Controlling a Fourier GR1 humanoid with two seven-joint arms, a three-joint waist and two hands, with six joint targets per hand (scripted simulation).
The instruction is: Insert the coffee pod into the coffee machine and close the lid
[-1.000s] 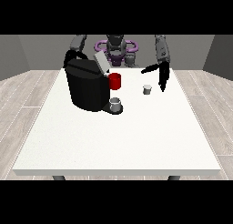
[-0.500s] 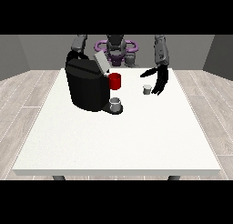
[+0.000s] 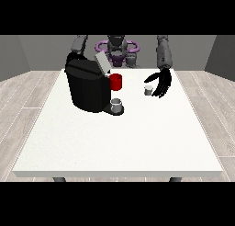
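Note:
A small grey coffee pod [image 3: 148, 90] stands upright on the white table [image 3: 119, 138], right of the machine. The hand at the view's right [image 3: 160, 83] hangs just beside the pod on its right, fingers straight and spread downward, thumb reaching towards the pod; I see no grip on it. The black coffee machine [image 3: 87, 85] stands at the table's back left with its grey lid [image 3: 102, 63] raised. A red part [image 3: 116, 81] sticks out at its front. Of the arm at the view's left only the upper part [image 3: 79, 46] shows; its hand is hidden behind the machine.
A grey cup [image 3: 116, 104] sits on the machine's drip base. The robot's torso with purple rings [image 3: 117, 48] stands behind the table's far edge.
The hand at the view's right has drifted left and closer to the pod. The pod, machine and lid have not moved.

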